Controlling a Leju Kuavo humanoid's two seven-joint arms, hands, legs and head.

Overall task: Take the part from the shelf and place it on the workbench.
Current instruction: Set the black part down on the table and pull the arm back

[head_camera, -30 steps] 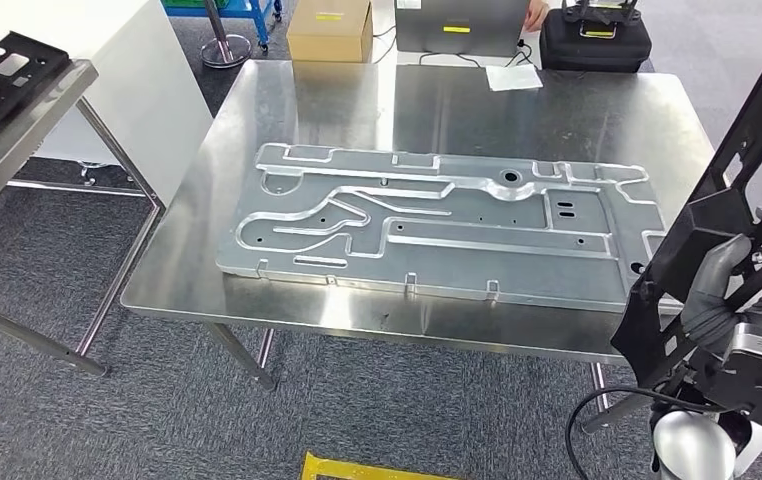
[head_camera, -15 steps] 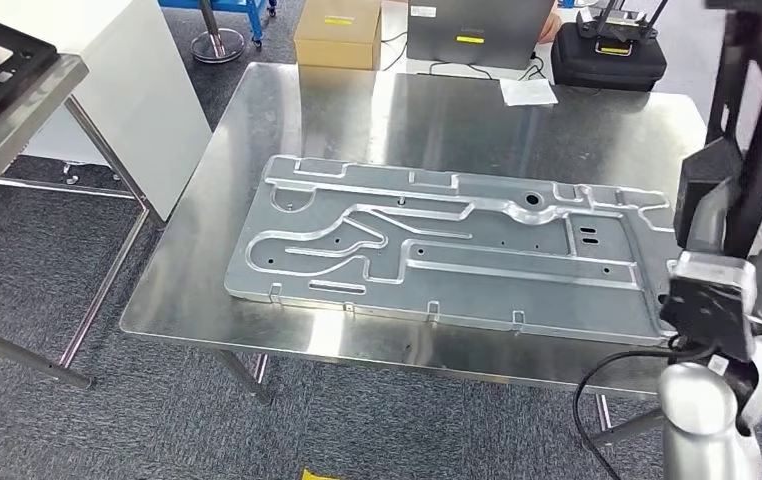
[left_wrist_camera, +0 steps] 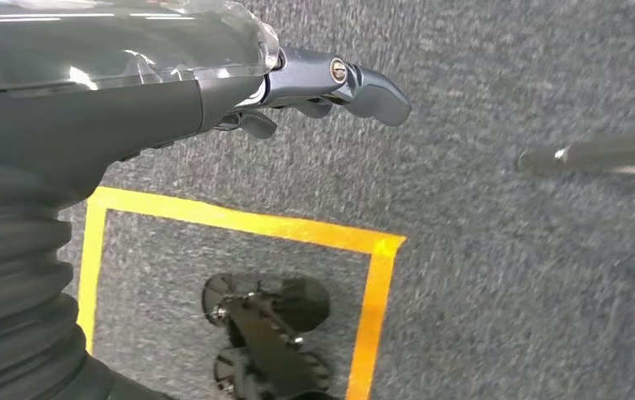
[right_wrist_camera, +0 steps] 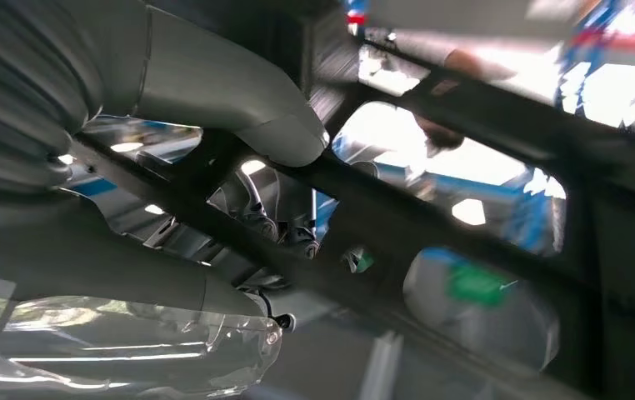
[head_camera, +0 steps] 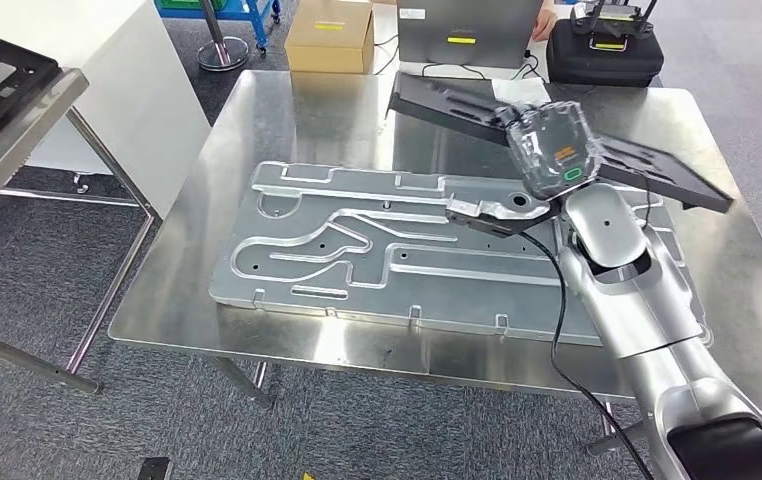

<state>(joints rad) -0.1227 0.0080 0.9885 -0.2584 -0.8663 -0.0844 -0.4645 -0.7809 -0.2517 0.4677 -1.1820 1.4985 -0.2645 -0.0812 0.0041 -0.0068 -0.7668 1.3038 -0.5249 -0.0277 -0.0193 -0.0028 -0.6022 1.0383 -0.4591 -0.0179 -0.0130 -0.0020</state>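
- Right hand (head_camera: 553,150) reaches over the table (head_camera: 357,110), gripping the black part (head_camera: 647,165) held flat above the metal plate (head_camera: 357,240).
- Left hand (left_wrist_camera: 314,83) hangs over carpet, fingers loosely spread, holding nothing.

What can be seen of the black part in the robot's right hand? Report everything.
The black part is a long, flat, dark frame, plastic-looking, with open cut-outs that the right wrist view looks through. The right hand grips it near its middle, thumb pressed over one bar. It is held roughly level, slightly tilted, in the air over the far side of the steel workbench, above the large silver panel, touching neither.
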